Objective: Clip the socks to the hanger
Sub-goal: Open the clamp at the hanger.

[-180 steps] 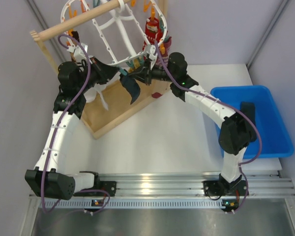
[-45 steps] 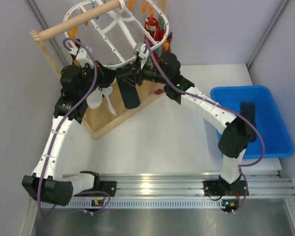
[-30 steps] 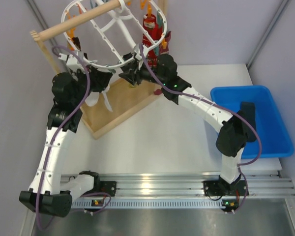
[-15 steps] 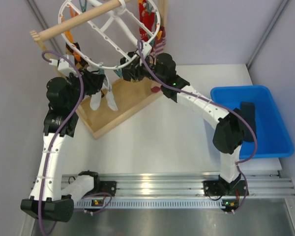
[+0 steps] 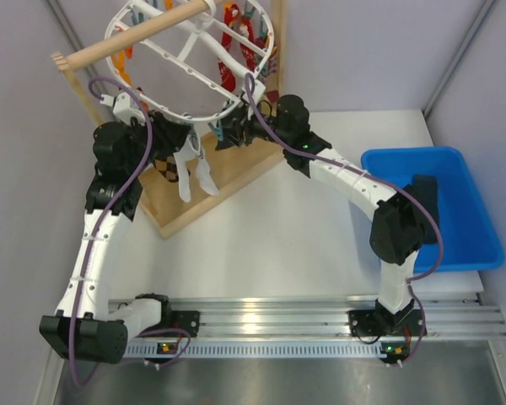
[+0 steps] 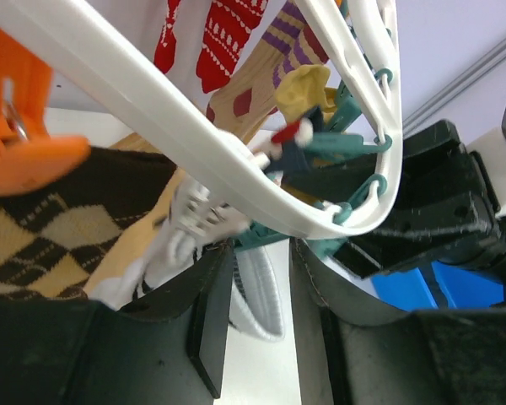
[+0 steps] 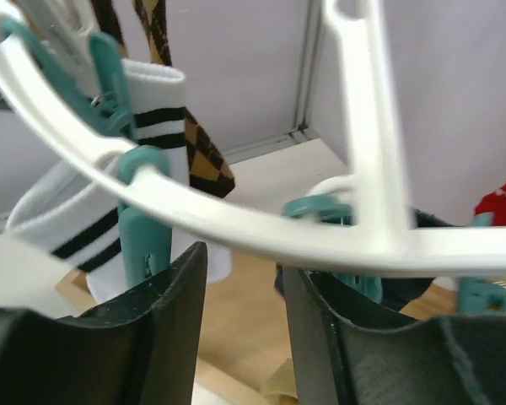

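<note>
Left end effector [image 6: 261,261]: fingers spread, nothing pinched. It sits just under the near rim of the hanger [image 6: 177,135].
Right end effector [image 7: 243,261]: fingers spread and empty. The rim bar crosses just above the gap.
Change: the navy sock that dangled below the right end effector a second and a half ago no longer hangs there. The frame has swung round, and both end effectors have come up against the rim.
Navy sock [image 6: 297,157]: a dark scrap seated at a teal clip [image 6: 341,143], just above the left end effector. It is too small to confirm the bite.
White sock [image 6: 257,295]: seen through the left gap, just beyond the fingers. Cannot tell if it touches them.
Striped sock [image 7: 148,101]: up and left of the right end effector, held in a clip.
Argyle sock [image 6: 59,236]: left of the left end effector, hanging.
Reading: the navy sock looks clipped and let go, so this sock's step seems finished.
Next: probably back both end effectors off the rim, then fetch another sock.
Risk: the frame swings easily, so a snagged finger could tug a clip loose.
</note>
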Robot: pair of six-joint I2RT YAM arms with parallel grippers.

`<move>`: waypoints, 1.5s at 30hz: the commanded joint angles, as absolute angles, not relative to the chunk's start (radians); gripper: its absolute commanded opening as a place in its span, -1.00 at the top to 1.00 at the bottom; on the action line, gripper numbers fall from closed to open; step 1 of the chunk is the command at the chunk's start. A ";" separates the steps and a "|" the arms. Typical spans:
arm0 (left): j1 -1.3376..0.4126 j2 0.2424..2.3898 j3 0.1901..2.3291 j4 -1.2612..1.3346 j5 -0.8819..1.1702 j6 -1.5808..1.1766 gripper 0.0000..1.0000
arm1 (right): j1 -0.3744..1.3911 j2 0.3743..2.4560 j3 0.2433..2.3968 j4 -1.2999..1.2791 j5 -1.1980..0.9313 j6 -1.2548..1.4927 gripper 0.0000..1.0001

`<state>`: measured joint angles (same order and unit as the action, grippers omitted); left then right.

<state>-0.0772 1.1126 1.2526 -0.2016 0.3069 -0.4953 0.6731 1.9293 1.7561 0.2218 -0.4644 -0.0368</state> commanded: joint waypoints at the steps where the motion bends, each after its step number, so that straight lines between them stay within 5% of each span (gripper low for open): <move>1: -0.077 1.120 1.290 -0.115 0.333 -0.511 0.24 | 0.661 1.827 1.700 0.298 -0.578 -0.069 0.16; 16: -0.083 1.132 1.302 -0.112 0.325 -0.506 0.23 | 0.647 1.778 1.605 0.308 -0.709 -0.155 -0.05; 27: -0.083 1.135 1.305 -0.115 0.344 -0.511 0.23 | 0.627 1.815 1.623 0.460 -0.744 -0.057 -0.01; 39: -0.081 1.086 1.285 -0.037 0.589 -0.624 0.08 | 0.641 1.779 1.608 0.373 -0.769 -0.101 0.46; 45: -0.081 1.081 1.330 -0.132 0.640 -0.579 0.04 | 0.663 1.758 1.614 0.327 -0.698 -0.078 0.91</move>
<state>-0.0799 1.1076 1.2747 -0.1360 0.5758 -0.5983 0.6441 1.8290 1.5974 0.3328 -0.7216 -0.0757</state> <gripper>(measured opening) 0.477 0.176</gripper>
